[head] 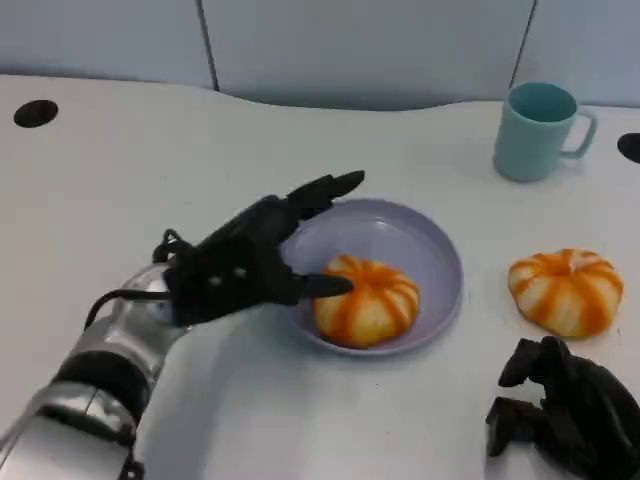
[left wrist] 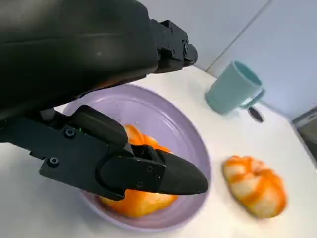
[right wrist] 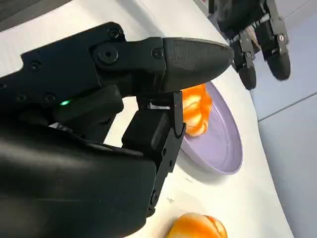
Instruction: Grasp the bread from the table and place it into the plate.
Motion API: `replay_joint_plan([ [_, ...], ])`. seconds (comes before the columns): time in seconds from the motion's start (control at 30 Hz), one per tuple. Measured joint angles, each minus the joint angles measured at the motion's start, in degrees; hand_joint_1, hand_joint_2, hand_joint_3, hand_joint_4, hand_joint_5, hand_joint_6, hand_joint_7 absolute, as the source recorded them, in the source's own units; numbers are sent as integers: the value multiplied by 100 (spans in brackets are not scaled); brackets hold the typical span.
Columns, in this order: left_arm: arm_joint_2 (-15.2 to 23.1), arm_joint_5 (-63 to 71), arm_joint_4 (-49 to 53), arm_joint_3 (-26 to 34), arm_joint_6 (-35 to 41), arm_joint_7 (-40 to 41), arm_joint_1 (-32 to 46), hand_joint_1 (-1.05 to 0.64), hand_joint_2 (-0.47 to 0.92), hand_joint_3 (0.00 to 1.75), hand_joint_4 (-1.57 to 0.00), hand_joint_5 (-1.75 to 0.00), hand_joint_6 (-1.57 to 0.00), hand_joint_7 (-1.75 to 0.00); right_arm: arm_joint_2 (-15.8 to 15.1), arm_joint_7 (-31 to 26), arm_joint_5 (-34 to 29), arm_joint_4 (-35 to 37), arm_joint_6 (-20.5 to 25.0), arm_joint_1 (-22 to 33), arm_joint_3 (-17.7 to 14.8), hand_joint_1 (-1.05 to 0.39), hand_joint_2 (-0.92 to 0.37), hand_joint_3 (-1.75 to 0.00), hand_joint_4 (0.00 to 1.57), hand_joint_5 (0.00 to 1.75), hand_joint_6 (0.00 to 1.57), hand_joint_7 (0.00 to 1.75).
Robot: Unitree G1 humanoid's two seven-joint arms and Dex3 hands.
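Plate (head: 440,262): we see a shallow round lavender dish, smooth and matte, at the middle of the worktop (head: 120,190).
Bread (head: 366,300): a domed, pumpkin-shaped bun with glossy orange and pale stripes; it lies inside the plate, at about 7 o'clock of its bowl.
Second bun (head: 566,290): the same ribbed, striped shape, on the worktop at 3 o'clock of the plate, apart from it.
Left hand (head: 250,260): black, hard-shelled, on a silver forearm. We see it over the plate's 9 o'clock rim with fingers spread apart and holding nothing; one fingertip (left wrist: 173,174) lies just at the bread's side.
Right hand (head: 565,405): black, low on the worktop at 5 o'clock of the plate, fingers curled in with nothing in them.
Mug (head: 538,130): a smooth teal cylinder with a loop handle, upright at 1 o'clock of the plate.
Worktop: flat, white, matte.
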Motion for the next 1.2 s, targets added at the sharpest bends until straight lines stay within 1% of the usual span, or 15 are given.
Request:
replay_joint_plan([
  [0.13,-197,-1073,-356,713,-11,-829,452,-84,92,27,-29,-16,-13,-6,0,-39,-1,0,16,-13,0,-45,-92,-45,125,116,113,108],
  [0.2,-318,-1500,-627,980,8,-1089,700,-83,92,28,-31,-18,-15,-6,2,-37,-2,9,12,-21,7,-45,-92,-45,125,116,113,108],
  [0.23,-355,-1632,-727,1062,18,-1187,795,-78,92,30,-41,-24,-23,-9,3,-36,-1,16,10,-26,8,-46,-92,-45,125,116,113,108],
  [0.3,-402,-1895,-1004,1206,51,-1351,1033,-72,92,31,-49,-29,-30,-11,7,-30,1,46,1,-45,11,-46,-92,-44,125,116,113,108],
  [0.37,-458,-2111,-1291,1338,98,-1459,1270,-66,92,27,-59,-35,-40,-14,8,-32,4,70,0,-67,8,-45,-92,-44,124,116,112,108],
  [0.57,-784,-2839,-2165,1674,898,-1548,1968,-61,92,23,-65,-40,-49,-14,12,-19,3,107,-67,-72,6,-45,-92,-46,125,116,112,108],
  [0.6,-804,-2863,-2260,1690,982,-1549,2020,-49,92,28,-75,-62,-67,-26,13,-12,3,118,-90,-72,8,-45,-92,-45,125,114,115,105],
  [0.63,-885,-3046,-2542,1753,1227,-1516,2153,-44,92,31,-76,-77,-72,-32,22,-5,2,127,-93,-84,18,-45,-92,-44,126,112,116,102],
  [0.67,-1004,-3297,-2918,1848,1529,-1415,2350,-39,92,35,-74,-94,-74,-44,31,5,7,130,-101,-77,19,-46,-92,-43,128,111,118,101],
  [0.73,-1290,-3745,-3727,2014,2219,-1023,2904,-33,92,35,-73,-110,-71,-65,41,3,18,129,-90,-80,14,-46,-92,-44,129,111,119,100],
  [0.83,-1405,-3878,-4499,2012,2945,-691,3686,-30,92,32,-73,-122,-70,-78,59,-70,15,103,-44,-87,12,-46,-92,-44,130,111,118,101],
  [0.87,-1403,-3869,-4682,2003,3095,-608,3868,-30,91,36,-71,-131,-67,-88,61,-90,15,97,-25,-87,11,-45,-92,-44,129,111,118,101],
  [0.93,-1372,-3798,-4999,1990,3270,-487,4124,-31,91,38,-70,-136,-65,-96,72,-103,15,86,8,-83,19,-45,-92,-44,128,111,117,101],
  [1.0,-1321,-3700,-5206,1983,3375,-443,4244,-34,92,38,-67,-151,-61,-118,98,-118,16,61,38,-66,31,-46,-92,-44,128,112,116,105],
  [1.2,-1279,-3636,-5472,1937,3672,-332,4666,-32,91,44,-66,-160,-52,-141,101,-140,11,-86,123,16,72,-45,-92,-48,127,114,113,109],
])
